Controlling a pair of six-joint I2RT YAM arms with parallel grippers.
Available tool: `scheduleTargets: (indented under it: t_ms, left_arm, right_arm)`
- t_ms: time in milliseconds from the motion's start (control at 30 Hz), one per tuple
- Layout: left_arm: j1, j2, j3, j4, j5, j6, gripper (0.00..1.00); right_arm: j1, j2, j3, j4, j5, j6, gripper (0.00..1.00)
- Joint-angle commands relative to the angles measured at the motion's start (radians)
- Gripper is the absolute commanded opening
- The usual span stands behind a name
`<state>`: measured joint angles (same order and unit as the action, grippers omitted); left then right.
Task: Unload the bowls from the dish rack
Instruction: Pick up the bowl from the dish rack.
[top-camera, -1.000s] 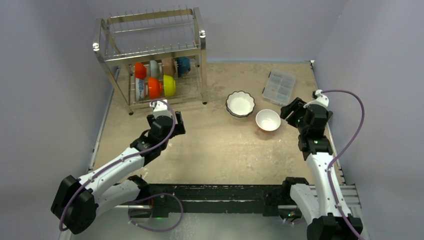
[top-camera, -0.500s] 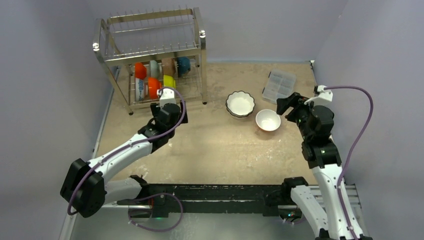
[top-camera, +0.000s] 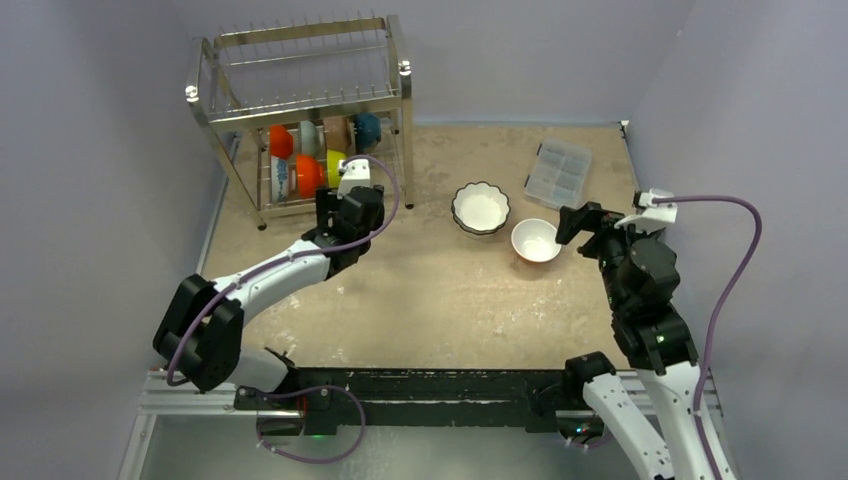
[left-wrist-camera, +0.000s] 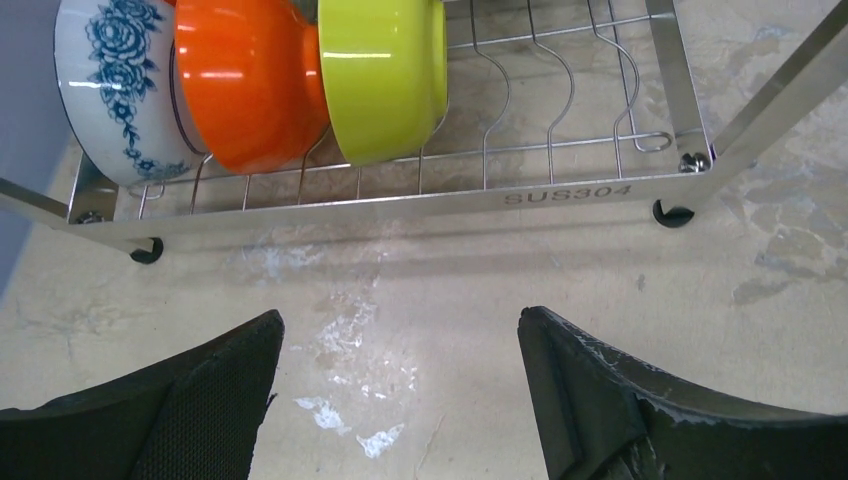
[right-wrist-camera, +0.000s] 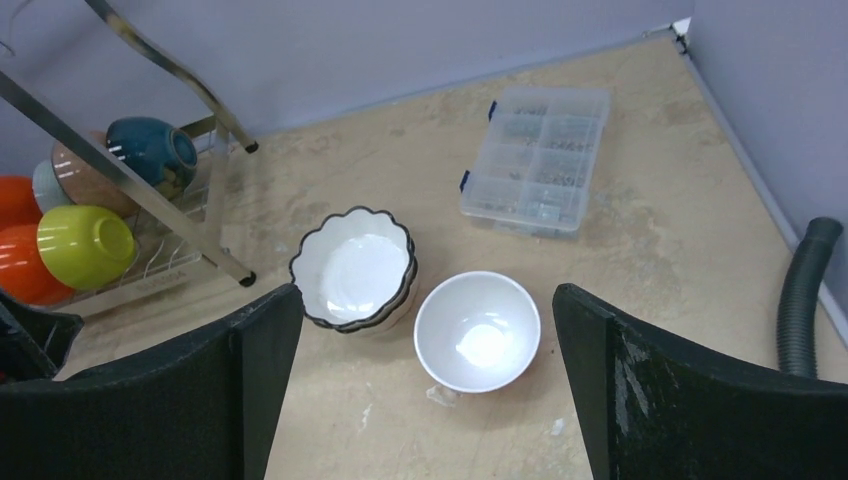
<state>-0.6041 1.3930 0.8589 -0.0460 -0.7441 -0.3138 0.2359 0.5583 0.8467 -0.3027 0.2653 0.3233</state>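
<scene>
Beige table (top-camera: 440, 290); racked yellow-green bowl (left-wrist-camera: 385, 75) just beyond left pincer (left-wrist-camera: 400, 320).

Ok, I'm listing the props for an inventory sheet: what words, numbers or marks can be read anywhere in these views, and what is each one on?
"SUS304": stamped on the bottom front rail of the dish rack, read in the left wrist view.
Nothing else is legible: the blue-flowered bowl carries a pattern but no lettering, and the clear compartment box shows no label that can be read.
</scene>
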Motion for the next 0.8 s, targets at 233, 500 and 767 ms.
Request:
scheduleTargets:
  t_ms: [233,500,767]
  left_arm:
    - [0.041,0.179,0.142,0.143,-0.086,0.082,0.87]
    - [0.05,0.28,0.192,0.235,-0.191,0.12,0.86]
    - [0.069,0.362,0.221,0.354,-0.248,0.13,0.86]
  right_arm:
    - [0.083,-0.198,-0.159,0.176,0.154,-0.125,0.99]
    - [0.097,-0.233,-0.217,0.233,0.131,-0.148,0.99]
    - [0.1,-0.244,-0.24,0.261,0.092,-0.157,0.99]
